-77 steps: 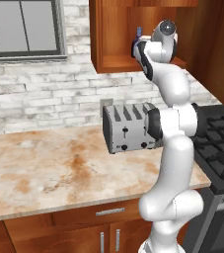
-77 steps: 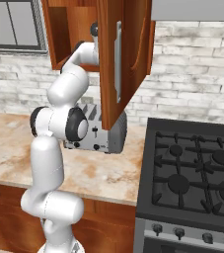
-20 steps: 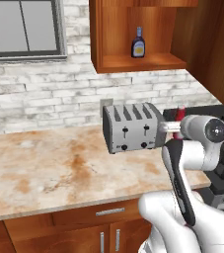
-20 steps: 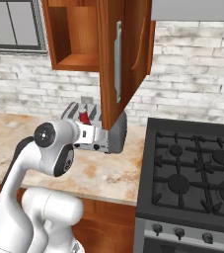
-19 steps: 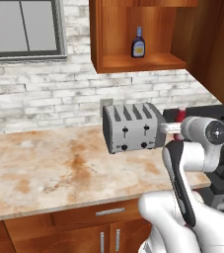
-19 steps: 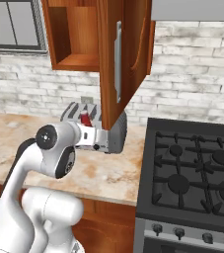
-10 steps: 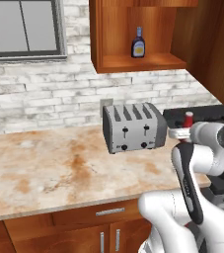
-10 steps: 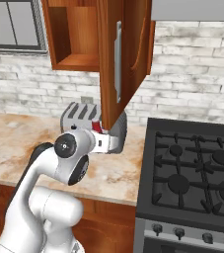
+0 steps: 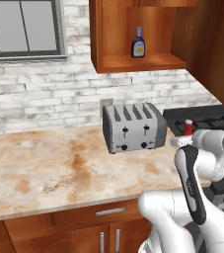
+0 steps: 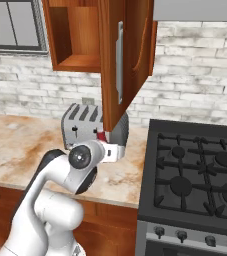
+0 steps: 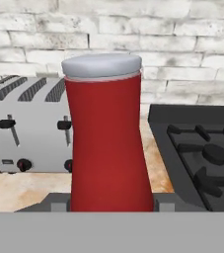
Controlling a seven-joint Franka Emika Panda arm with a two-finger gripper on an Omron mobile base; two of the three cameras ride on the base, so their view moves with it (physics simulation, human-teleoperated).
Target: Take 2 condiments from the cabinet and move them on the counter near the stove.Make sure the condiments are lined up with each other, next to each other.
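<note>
Red bottle [image 11: 108,143], white cap: small, rigid, probably light and smooth-sided, best held low on the waisted body; gripper [image 11: 111,200] clasps it upright there, above the table [image 9: 49,168] between toaster [image 9: 133,127] and stove [image 10: 195,175].

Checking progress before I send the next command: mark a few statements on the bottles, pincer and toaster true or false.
1. The pincer is shut on the red bottle. True.
2. The dark bottle already stands on the counter. False: it stands on the cabinet shelf.
3. The red bottle is upright, white cap up. True.
4. The toaster has two slots. False: it has four.
5. The red bottle is held between the toaster and the stove. True.
</note>
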